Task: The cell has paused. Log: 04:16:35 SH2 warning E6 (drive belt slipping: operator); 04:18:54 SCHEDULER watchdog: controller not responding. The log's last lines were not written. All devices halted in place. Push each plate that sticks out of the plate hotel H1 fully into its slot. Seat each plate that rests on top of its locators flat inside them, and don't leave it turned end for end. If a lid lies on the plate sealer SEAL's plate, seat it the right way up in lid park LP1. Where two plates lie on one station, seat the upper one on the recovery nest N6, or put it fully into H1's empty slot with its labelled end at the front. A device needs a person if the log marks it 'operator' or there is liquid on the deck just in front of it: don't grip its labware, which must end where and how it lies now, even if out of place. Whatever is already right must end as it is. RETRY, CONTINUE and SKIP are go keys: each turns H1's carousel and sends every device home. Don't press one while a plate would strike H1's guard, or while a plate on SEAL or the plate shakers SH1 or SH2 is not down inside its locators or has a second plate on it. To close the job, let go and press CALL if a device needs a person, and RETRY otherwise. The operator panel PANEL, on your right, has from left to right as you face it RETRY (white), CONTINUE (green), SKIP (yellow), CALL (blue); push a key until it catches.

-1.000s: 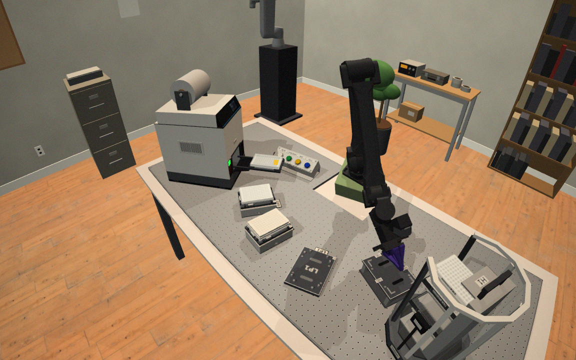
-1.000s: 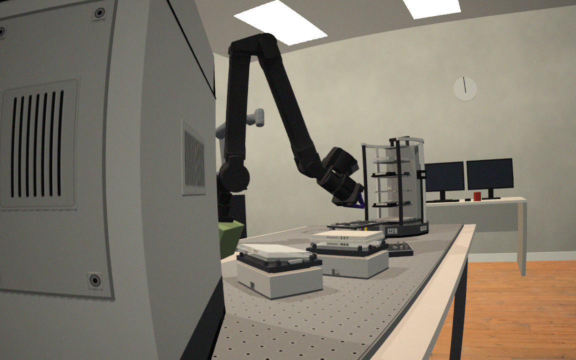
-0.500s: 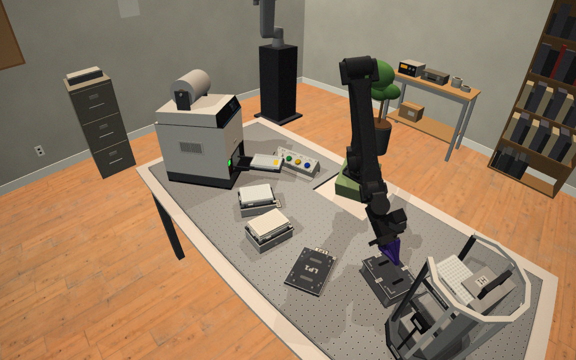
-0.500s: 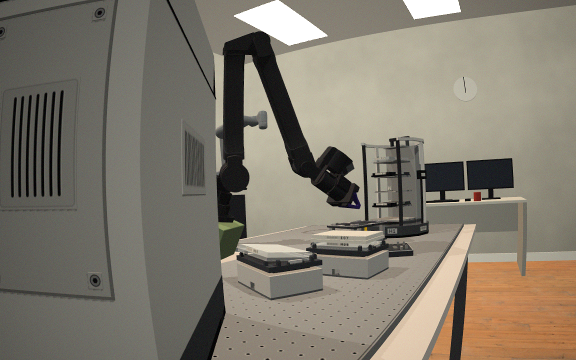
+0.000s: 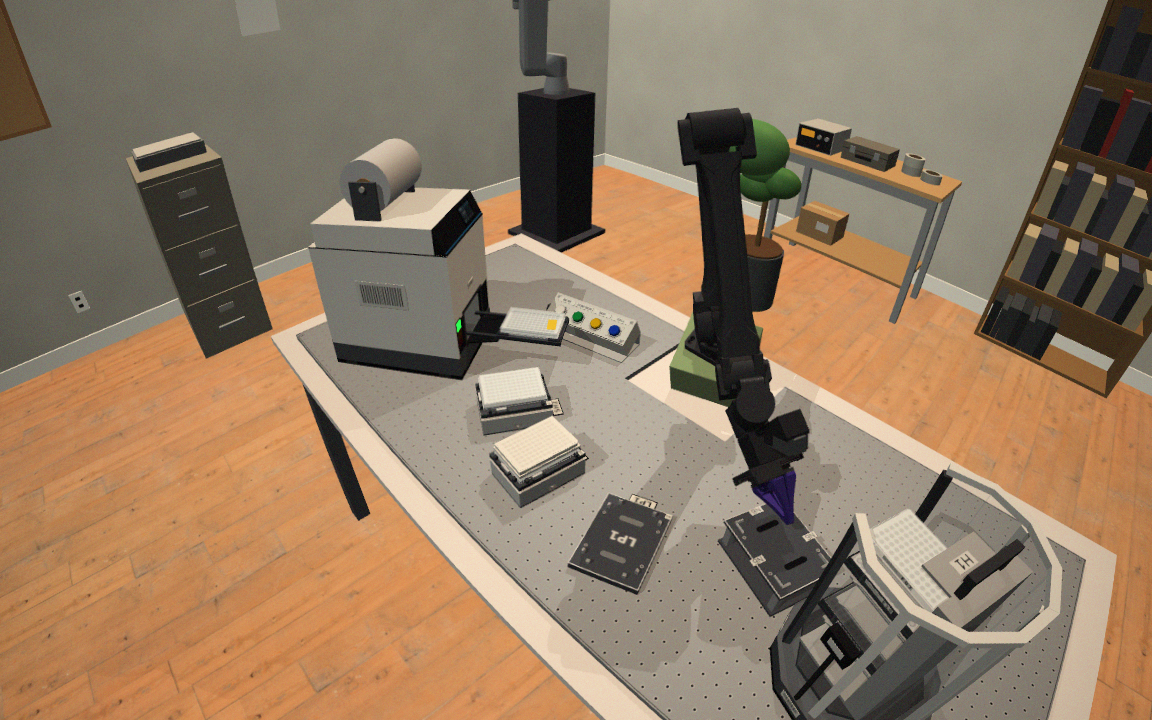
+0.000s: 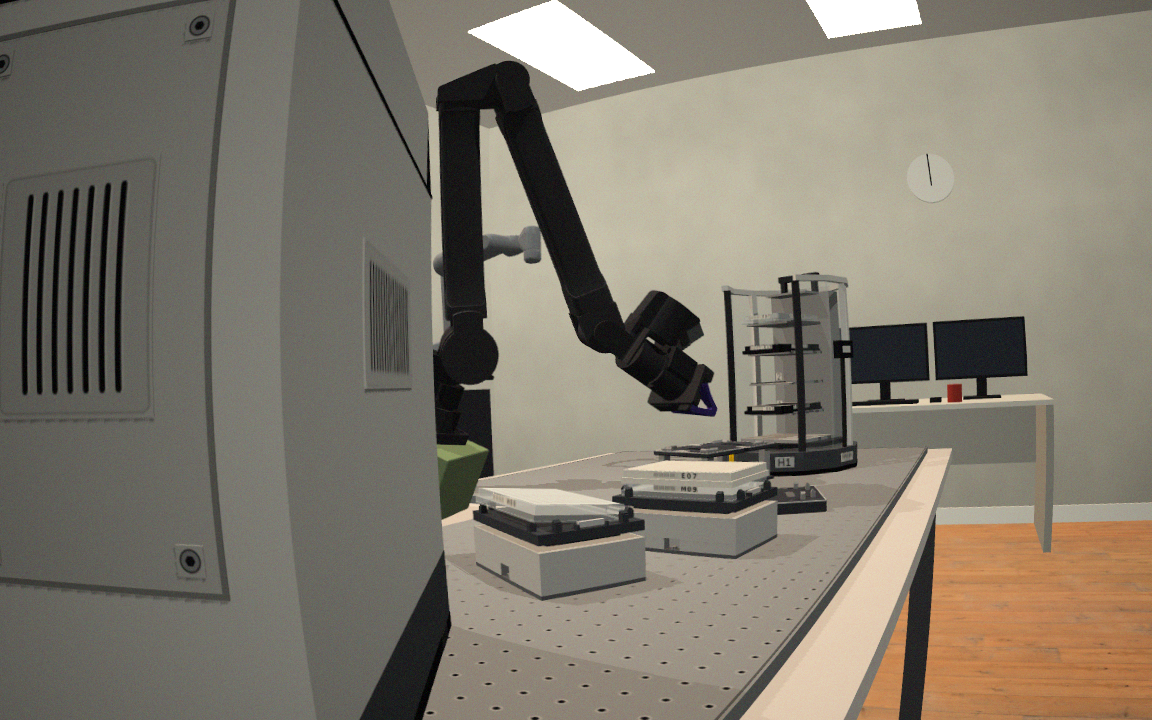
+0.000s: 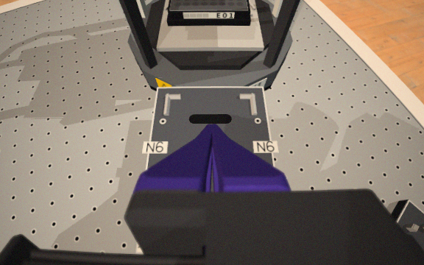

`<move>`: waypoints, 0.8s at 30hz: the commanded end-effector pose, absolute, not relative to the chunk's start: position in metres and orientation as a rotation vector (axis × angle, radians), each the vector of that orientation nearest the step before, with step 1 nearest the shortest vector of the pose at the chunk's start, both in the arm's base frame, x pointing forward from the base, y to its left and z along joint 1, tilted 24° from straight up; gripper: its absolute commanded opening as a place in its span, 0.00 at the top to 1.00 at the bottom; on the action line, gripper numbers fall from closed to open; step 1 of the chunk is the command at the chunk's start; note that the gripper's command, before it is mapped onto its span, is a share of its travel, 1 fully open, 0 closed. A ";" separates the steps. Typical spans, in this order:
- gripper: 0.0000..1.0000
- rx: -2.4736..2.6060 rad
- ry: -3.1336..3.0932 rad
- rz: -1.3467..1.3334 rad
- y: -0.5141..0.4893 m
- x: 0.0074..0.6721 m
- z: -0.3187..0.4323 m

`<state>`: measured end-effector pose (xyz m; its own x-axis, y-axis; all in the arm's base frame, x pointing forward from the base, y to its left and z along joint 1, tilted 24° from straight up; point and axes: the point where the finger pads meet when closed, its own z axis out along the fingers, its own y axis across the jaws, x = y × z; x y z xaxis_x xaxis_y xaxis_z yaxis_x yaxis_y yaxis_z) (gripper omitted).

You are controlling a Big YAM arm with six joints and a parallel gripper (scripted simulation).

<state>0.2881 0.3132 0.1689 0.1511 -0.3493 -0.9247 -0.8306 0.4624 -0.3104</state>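
Note:
My gripper (image 5: 782, 514) (image 6: 707, 408) (image 7: 212, 132) has purple fingers shut on nothing. It hangs just above the empty recovery nest N6 (image 5: 763, 562) (image 7: 212, 104), tips pointing at the plate hotel H1 (image 5: 965, 617) (image 6: 786, 376) (image 7: 212, 70). A dark plate E01 (image 7: 208, 6) lies in H1's lowest slot. One shaker (image 5: 533, 488) (image 6: 705, 528) carries two stacked white plates (image 5: 537, 445), E07 (image 6: 696, 471) over M09. The other shaker (image 5: 508, 420) (image 6: 553, 559) holds one white plate (image 5: 512, 388) (image 6: 553, 503). The sealer SEAL (image 5: 396, 283) has a white plate (image 5: 531, 324) on its tray.
Lid park LP1 (image 5: 620, 541) lies empty left of N6. The operator panel PANEL (image 5: 601, 327) sits beside the sealer's tray. H1's guard posts (image 7: 138, 33) stand either side of its slot. The arm's green base (image 5: 696, 371) is at the table's far edge.

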 end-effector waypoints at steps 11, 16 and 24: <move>1.00 -1.092 1.403 0.489 0.320 0.279 0.222; 1.00 -1.091 1.401 0.489 0.318 0.274 0.233; 1.00 -1.088 1.399 0.490 0.316 0.266 0.253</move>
